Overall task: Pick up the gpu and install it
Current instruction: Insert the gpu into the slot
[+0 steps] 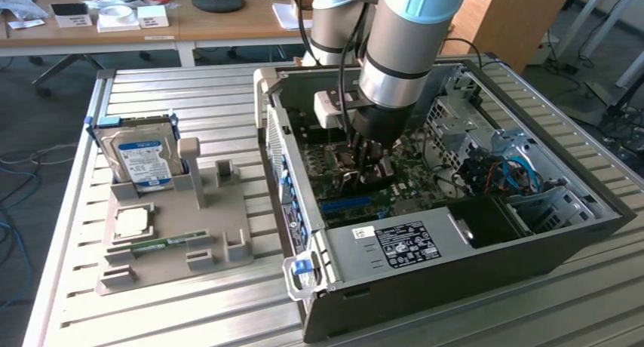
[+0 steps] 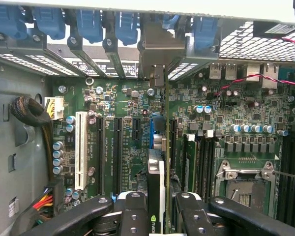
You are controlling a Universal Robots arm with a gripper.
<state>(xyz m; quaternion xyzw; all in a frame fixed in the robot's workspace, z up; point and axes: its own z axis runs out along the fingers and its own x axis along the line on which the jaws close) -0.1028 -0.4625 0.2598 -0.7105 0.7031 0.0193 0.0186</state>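
gripper (image 2: 160,209) of a single robot arm reaches down inside an open computer case (image 1: 423,249), its two black fingers (image 2: 132,214) closed on the gpu (image 2: 156,184), which stands on edge between them above the green motherboard (image 2: 123,108). the card runs straight out ahead of the hand to the case's rear wall, where its metal bracket (image 2: 157,51) meets a row of blue clips (image 2: 88,22). a white expansion slot (image 2: 80,150) lies to one side of the fingers, the processor socket (image 2: 246,189) to the other. whether the card is seated in its slot cannot be told. outside the case, well away from the hand, a hard drive (image 1: 141,155) stands in a grey holder (image 1: 176,211) on the slatted table (image 1: 181,90).
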